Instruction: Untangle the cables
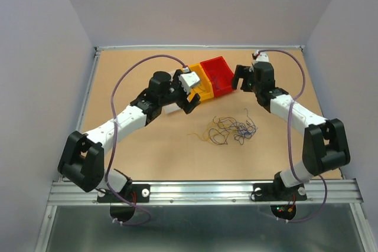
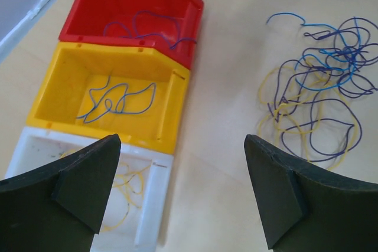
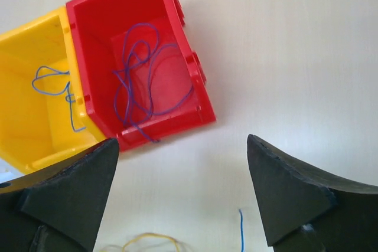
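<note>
On the table (image 1: 153, 153), tangled cables (image 1: 227, 129), long axis left to right

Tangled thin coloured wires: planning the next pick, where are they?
Top view: the tangled wires lie near the brown table's middle, on the near-edge side of the red plastic bin.
</note>
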